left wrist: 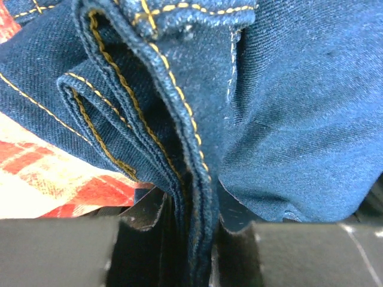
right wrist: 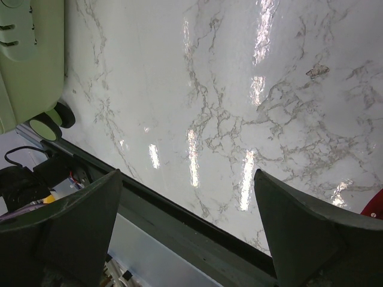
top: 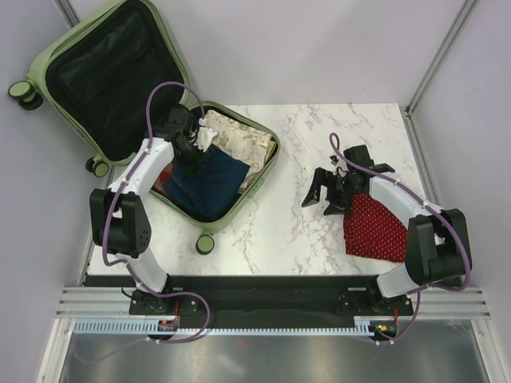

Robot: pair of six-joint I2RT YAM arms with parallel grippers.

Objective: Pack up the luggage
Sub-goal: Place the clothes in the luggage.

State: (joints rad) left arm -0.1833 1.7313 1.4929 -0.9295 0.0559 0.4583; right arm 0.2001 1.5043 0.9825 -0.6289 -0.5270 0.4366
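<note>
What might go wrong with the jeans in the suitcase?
The jeans sit bunched high in the luggage, so the lid may not shut. The left gripper pinches a denim fold and might drag it out when lifting. The right arm could nudge the red dotted cloth off the table.

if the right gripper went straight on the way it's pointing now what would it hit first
Probably the bare marble table. The open right gripper frames only tabletop, with the luggage well off to one side, though depth is hard to judge.

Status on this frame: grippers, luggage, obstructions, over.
Left gripper shut on jeans inside open luggage. Right gripper open, empty, over table. Red dotted cloth unpacked on table.
</note>
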